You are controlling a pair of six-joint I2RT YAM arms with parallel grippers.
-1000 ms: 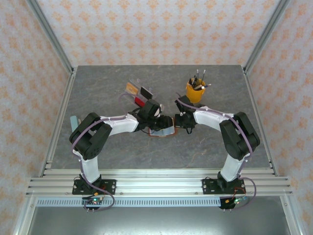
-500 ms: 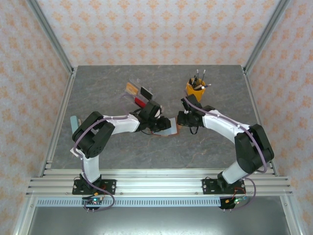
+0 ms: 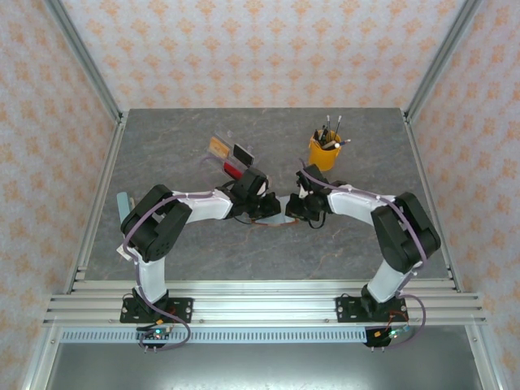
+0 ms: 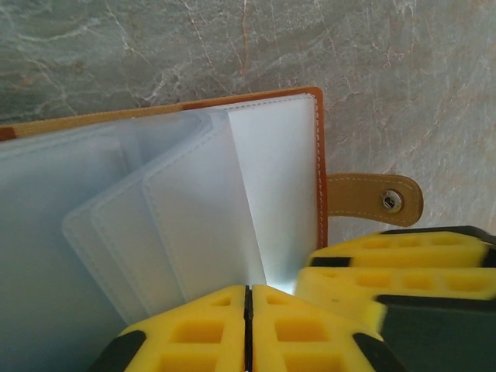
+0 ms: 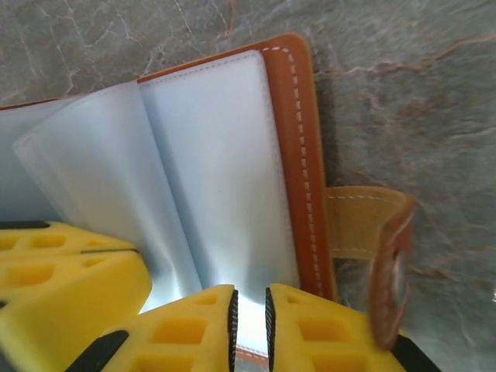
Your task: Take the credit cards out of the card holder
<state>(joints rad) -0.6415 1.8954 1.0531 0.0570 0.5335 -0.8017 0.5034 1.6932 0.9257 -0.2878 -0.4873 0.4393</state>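
Since half a second ago the right arm has folded its elbow inward, and the right fingers (image 5: 186, 325) have moved to the right edge of the card holder (image 3: 278, 218). They sit nearly closed, with nothing between them. The left fingers (image 4: 194, 333) are pressed flat together at the leaves' lower edge; whether they pinch one I cannot tell. The holder lies open mid-bench (image 3: 203, 244), well clear of every edge, with bare grey marbled surface nearer the bases. It is stitched tan leather with a snap strap (image 4: 376, 200) and fanned pale sleeves.
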